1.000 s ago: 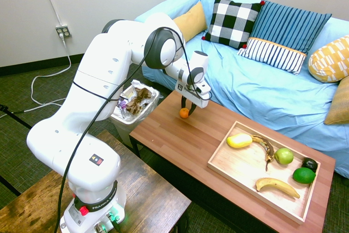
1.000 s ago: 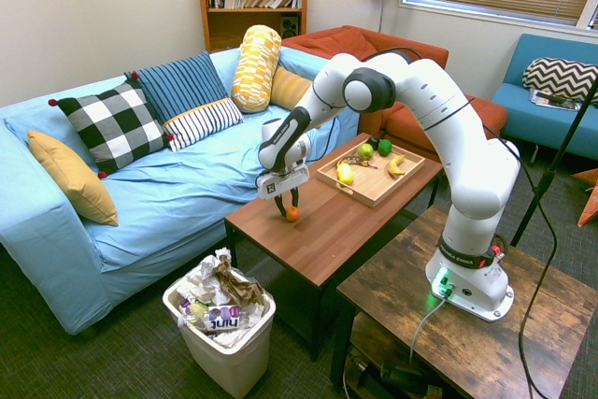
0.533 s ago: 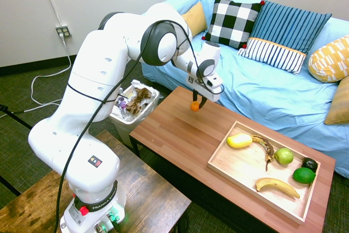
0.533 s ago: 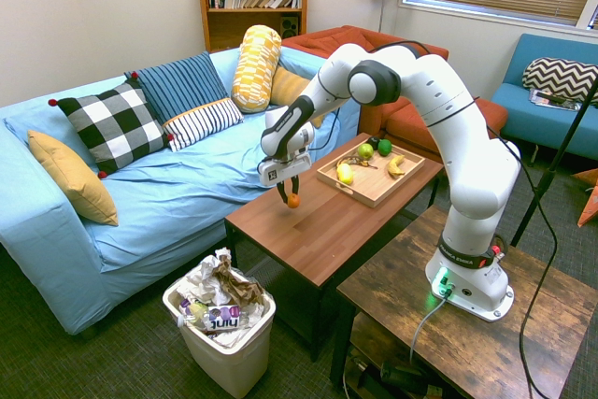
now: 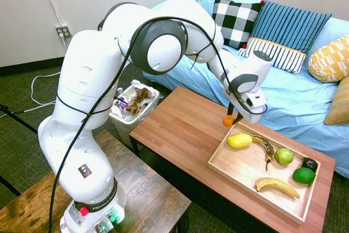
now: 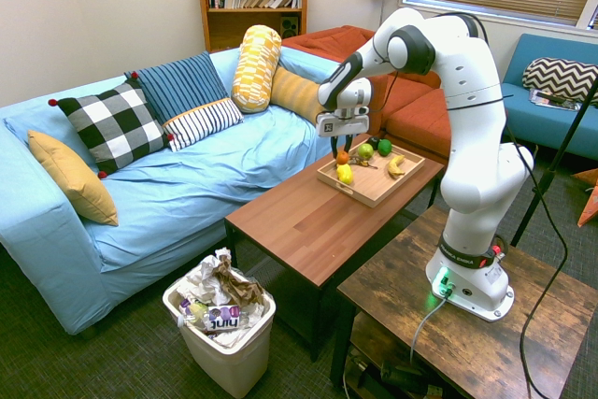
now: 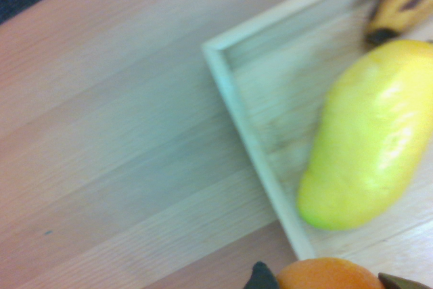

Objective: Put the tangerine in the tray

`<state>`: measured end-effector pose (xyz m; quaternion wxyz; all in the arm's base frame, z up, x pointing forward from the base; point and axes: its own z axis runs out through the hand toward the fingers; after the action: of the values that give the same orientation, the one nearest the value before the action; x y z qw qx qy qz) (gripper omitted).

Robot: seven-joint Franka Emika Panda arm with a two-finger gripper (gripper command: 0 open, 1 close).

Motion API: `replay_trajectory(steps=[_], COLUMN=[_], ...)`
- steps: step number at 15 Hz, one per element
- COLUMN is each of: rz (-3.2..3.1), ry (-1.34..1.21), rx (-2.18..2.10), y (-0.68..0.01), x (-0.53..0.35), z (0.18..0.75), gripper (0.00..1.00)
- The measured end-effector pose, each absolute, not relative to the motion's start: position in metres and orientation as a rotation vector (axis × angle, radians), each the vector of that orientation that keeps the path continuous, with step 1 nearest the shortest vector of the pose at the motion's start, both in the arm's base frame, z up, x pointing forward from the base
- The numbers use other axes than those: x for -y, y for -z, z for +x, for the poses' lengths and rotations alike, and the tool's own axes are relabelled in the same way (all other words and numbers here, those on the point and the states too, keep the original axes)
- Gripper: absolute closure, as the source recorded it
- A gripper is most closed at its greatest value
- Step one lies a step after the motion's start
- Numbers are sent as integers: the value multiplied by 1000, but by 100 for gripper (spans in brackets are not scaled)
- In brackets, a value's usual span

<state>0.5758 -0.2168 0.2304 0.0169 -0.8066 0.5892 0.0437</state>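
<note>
The hand (image 5: 233, 117) – shut on the tangerine (image 5: 228, 121) – hangs just over the tray (image 5: 240, 166) corner beside the yellow fruit (image 5: 239, 141), having crossed the bare surface (image 5: 180, 135) since earlier.

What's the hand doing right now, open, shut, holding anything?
Hand: shut on the tangerine, carried in the air at the back left corner of the tray.

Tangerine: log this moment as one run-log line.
phase: carry | gripper: shut on tangerine | position: lifted, at tray corner near yellow fruit | release: pending
</note>
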Motion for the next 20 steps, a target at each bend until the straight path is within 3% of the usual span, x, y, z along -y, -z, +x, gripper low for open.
replay_trajectory(steps=[11, 18, 19, 20], rz=[-2241, -2252, -2256, -2261], ry=[-141, -204, -207, -213], rx=[-2144, -2142, -2140, -2138], y=[-144, -111, -108, -104], x=[356, 366, 367, 367], z=[522, 536, 538, 539], gripper=[100, 100, 0, 0])
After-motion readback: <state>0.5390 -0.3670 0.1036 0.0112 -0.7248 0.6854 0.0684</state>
